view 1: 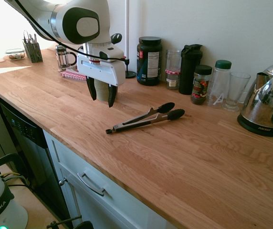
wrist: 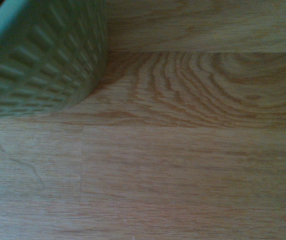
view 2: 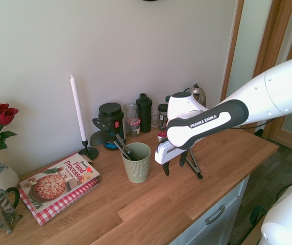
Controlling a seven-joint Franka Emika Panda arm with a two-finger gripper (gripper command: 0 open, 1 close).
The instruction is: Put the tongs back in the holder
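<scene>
The landmark is the olive-green, ribbed, tapered cup (view 2: 137,171), upright on the light wooden worktop (view 1: 174,162). Black-headed cooking utensils (view 2: 99,137) stand in it, leaning out over its rim. Just beside the cup, the black-fingered, white-bodied gripper (view 1: 102,102) hangs above the worktop, fingers spread wide and grasping nothing. Near the cup, on the gripper's side, the long grey metal tongs with black oval tips (view 1: 143,119) lie flat on the wood, outside the cup and apart from it. Between the cup and the wall is a large black lidded tub (view 1: 149,62). Further from the cup, beyond the tongs, stands a shiny rounded metal kettle (view 1: 268,98) with a black base.
</scene>
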